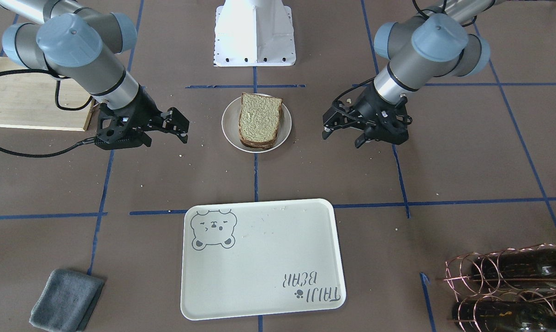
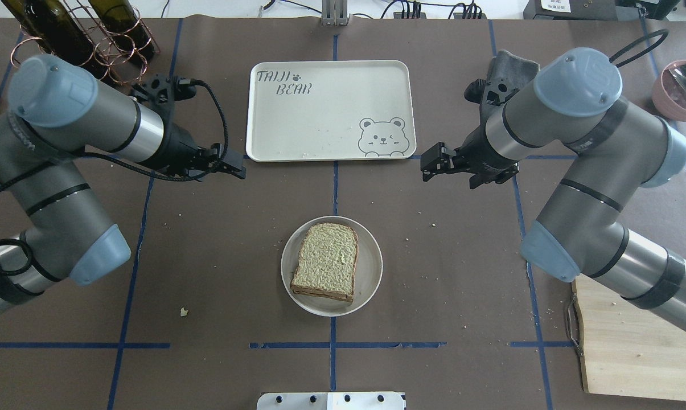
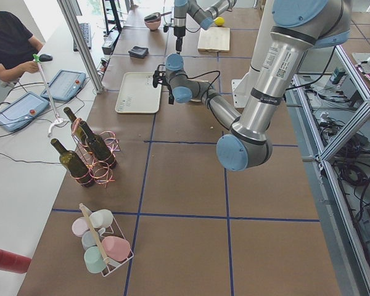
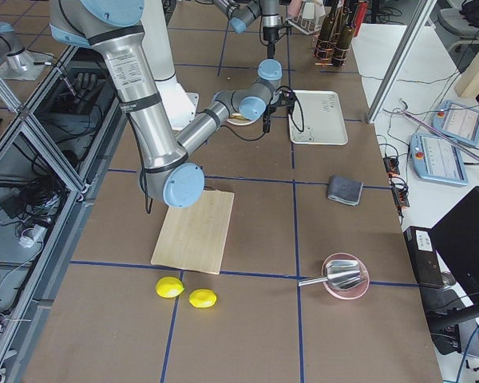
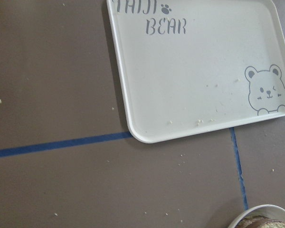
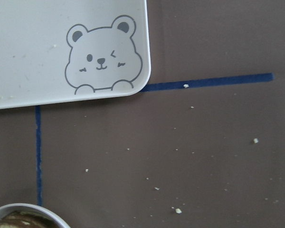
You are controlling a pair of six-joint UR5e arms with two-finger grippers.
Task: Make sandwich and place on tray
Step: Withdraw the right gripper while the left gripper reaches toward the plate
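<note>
Tan, brown-crusted sandwich (image 1: 259, 121) of two stacked bread slices. Front-facing view: it lies on a round off-white plate (image 1: 229, 128), between the right pincer (image 1: 178, 123) and the left pincer (image 1: 340, 131), apart from both. Both pincers are released, jaws spread, nothing held. Top slice pale and porous, lower crust edge showing; no filling visible.

Overhead view: large cream rounded-corner tray (image 2: 331, 108) with grey bear drawing, its near corners just beside each pincer; sandwich set back from the pincers, toward the robot's base.

Side views: too small to add detail.

Left wrist view: tray corner ahead of the pincer, bare but for crumbs (image 5: 198, 122); plate rim at the lower edge.

Right wrist view: bear corner of the tray ahead; plate rim below.

Judged status: assembly looks done; gripping the sandwich and setting it on the tray remain.
</note>
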